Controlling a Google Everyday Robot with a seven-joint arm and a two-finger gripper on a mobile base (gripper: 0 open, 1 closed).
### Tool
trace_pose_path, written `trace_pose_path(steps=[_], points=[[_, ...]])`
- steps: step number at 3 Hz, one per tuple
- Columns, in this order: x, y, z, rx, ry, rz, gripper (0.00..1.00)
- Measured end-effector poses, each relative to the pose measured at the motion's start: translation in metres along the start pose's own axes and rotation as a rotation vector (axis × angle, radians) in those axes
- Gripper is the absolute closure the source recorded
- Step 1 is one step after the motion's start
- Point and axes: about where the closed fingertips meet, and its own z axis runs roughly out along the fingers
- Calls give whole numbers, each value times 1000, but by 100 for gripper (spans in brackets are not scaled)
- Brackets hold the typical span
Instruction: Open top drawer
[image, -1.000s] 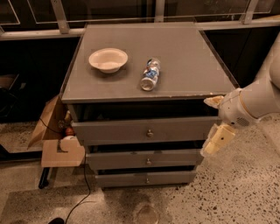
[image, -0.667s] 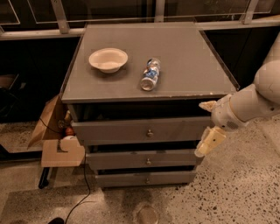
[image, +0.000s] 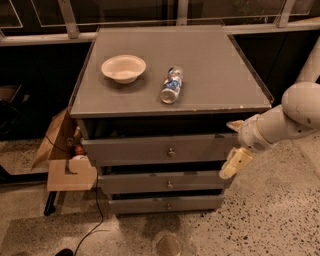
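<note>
Fingers (image: 236, 161) spread wide, with nothing between them: my cream two-finger gripper (image: 228, 149) hangs at the right end of the long matte grey top drawer (image: 125, 149). One finger is up near the cabinet's top edge and the other angles down toward the narrower grey drawer front (image: 135, 182) below. The top drawer's small round metal knob (image: 171, 151) sits at its centre, well apart from me. On the flat grey cabinet top (image: 215, 60) rest a shallow white bowl (image: 123, 67) and a silver-and-blue drink can (image: 171, 85) lying on its side.
</note>
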Motion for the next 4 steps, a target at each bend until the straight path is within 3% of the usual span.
trace_pose_path(steps=[2,4], points=[[10,-20,16,36,-61,-19,0],[7,-41,40,24,-64,-69,0]])
